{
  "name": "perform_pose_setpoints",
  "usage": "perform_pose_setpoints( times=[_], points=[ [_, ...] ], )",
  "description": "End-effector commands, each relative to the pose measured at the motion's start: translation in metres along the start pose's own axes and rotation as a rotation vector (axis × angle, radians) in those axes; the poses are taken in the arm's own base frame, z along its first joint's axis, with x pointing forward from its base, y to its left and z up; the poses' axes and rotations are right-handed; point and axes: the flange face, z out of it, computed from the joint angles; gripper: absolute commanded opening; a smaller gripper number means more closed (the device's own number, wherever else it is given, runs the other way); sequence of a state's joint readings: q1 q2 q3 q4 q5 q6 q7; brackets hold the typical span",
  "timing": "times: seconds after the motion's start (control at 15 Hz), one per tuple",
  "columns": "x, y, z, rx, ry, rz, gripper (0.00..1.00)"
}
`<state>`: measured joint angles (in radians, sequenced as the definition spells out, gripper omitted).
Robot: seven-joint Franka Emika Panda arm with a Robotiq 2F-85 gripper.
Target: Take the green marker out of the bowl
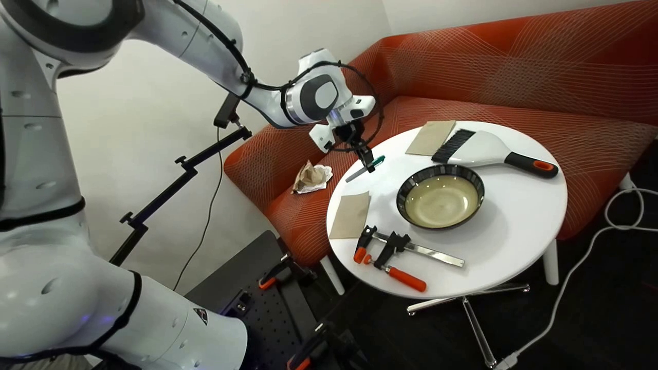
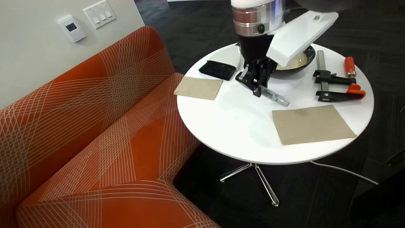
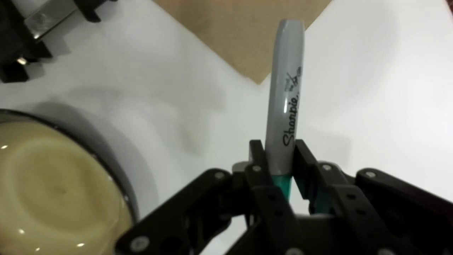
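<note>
Marker [image 3: 285, 102] out of the bowl [image 1: 442, 201], letting go left to do

We judge the main part done: the marker is outside the bowl, off to one side of its rim and apart from it, over the table [image 1: 514, 221]. What is left, as we read it, is small: lower the marker, let it go, and back away. It does not touch the table but hangs above it.

Our gripper [image 3: 279, 152] is pinching the marker, its jaws pressed to it from both sides. In the wrist view the hold falls on the grey barrel, right beside where the green begins. From there the grey end reaches out past the jaws, seen in front of a brown sheet [image 3: 226, 28], while the green end runs back between them, partly hidden. In an exterior view the green end [image 1: 379, 161] shows on the opposite side of the jaws from the grey, so we read the marker as lying across the grip, not along it.
</note>
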<state>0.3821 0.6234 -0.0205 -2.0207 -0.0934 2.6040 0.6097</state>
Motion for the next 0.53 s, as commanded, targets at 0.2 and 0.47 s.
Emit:
perform_pose_setpoints(
  times=[0.2,0.47],
  points=[
    [-0.019,-0.050,0.022,0.032,-0.003,-0.202,0.06],
    [-0.028,-0.067,0.033,0.044,-0.013,-0.291,0.06]
  ],
)
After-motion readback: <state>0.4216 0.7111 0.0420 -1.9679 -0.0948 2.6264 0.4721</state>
